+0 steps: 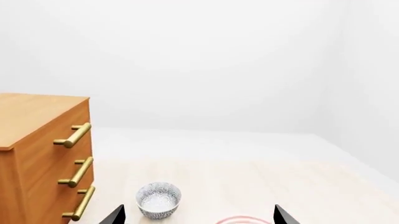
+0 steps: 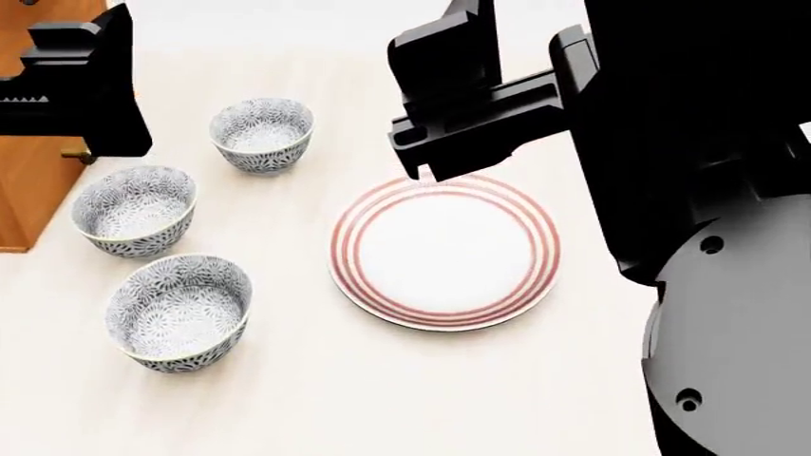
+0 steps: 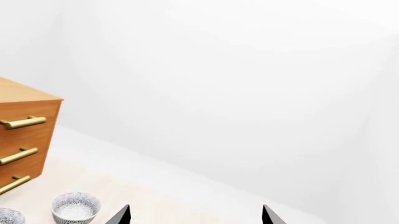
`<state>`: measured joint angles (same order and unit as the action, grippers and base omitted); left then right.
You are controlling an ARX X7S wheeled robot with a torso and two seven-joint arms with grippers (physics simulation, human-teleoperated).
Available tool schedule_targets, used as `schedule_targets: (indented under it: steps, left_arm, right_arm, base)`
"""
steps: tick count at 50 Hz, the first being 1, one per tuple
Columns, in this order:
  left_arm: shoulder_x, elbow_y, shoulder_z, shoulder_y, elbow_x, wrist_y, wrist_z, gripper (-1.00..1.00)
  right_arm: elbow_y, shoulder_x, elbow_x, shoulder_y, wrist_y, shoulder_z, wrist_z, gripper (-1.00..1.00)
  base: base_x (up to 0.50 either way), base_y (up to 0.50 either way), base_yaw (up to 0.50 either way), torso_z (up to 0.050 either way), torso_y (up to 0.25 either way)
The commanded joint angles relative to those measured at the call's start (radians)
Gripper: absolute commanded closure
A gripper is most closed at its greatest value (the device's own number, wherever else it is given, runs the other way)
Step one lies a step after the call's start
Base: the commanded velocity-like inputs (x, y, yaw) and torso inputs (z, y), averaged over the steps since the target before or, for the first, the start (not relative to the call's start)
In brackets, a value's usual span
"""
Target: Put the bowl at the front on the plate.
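Bowl (image 2: 179, 311) nearest us, the front one of three look-alikes, sits upright on the pale bench (image 2: 380, 399) just beside the plate (image 2: 443, 249), toward the dresser (image 2: 32, 180) side, touching nothing. We judge it stiff, glazed ceramic: moderately heavy for its width, slick to the fingers, and liable to chip if knocked against the plate's rim. We think the sound hold is across the wall at the lip, one finger inside and one outside, since the deep curved flank would likely slide out of a squeeze.

Both arms hang above the bench with nothing between their fingers. In the left wrist view the left gripper (image 1: 198, 215) shows two dark fingertips spread wide; the right gripper (image 3: 195, 215) shows the same in its own wrist view. The farthest bowl (image 2: 262, 134) and the middle bowl (image 2: 135, 210) stand farther from the plate's near edge, along the dresser side.
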<state>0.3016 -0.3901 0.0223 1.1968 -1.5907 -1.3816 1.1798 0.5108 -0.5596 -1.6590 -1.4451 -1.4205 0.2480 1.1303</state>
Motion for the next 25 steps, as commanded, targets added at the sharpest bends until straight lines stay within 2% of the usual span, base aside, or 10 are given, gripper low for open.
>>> schedule_targets:
  steps: [1, 9, 14, 17, 19, 20, 25]
  left_arm:
    - [0.015, -0.022, -0.010, -0.037, 0.026, 0.026, -0.030, -1.00]
    - [0.020, 0.003, -0.022, -0.008, -0.010, 0.029, 0.003, -1.00]
    - [0.028, -0.033, -0.022, -0.062, 0.034, 0.047, -0.044, -1.00]
    - [0.028, -0.003, -0.028, -0.027, 0.002, 0.043, -0.014, -1.00]
    - [0.032, -0.028, -0.026, -0.066, 0.030, 0.054, -0.042, -1.00]
    - [0.030, 0.005, -0.034, -0.022, -0.002, 0.046, -0.008, -1.00]
    - [0.031, 0.011, -0.041, -0.020, -0.012, 0.049, 0.001, -1.00]
  right_arm:
    - [0.000, -0.010, 0.006, 0.001, 0.016, 0.015, -0.009, -1.00]
    - [0.001, -0.016, 0.004, -0.003, 0.026, 0.023, -0.011, -1.00]
    - [0.002, -0.020, 0.006, -0.002, 0.033, 0.027, -0.014, -1.00]
    - [0.001, -0.022, 0.005, -0.004, 0.036, 0.030, -0.013, -1.00]
    - [0.001, -0.024, 0.004, -0.005, 0.037, 0.032, -0.012, -1.00]
    - [0.002, -0.026, 0.004, -0.005, 0.039, 0.032, -0.013, -1.00]
    - [0.003, -0.030, 0.005, -0.003, 0.045, 0.035, -0.014, -1.00]
  base:
    - [0.11, 0.00, 0.00, 0.000, 0.000]
    - [0.12, 0.00, 0.00, 0.000, 0.000]
    - [0.11, 0.00, 0.00, 0.000, 0.000]
    - [0.11, 0.00, 0.00, 0.000, 0.000]
    - [0.12, 0.00, 0.00, 0.000, 0.000]
    - [0.12, 0.00, 0.00, 0.000, 0.000]
    - [0.12, 0.00, 0.00, 0.000, 0.000]
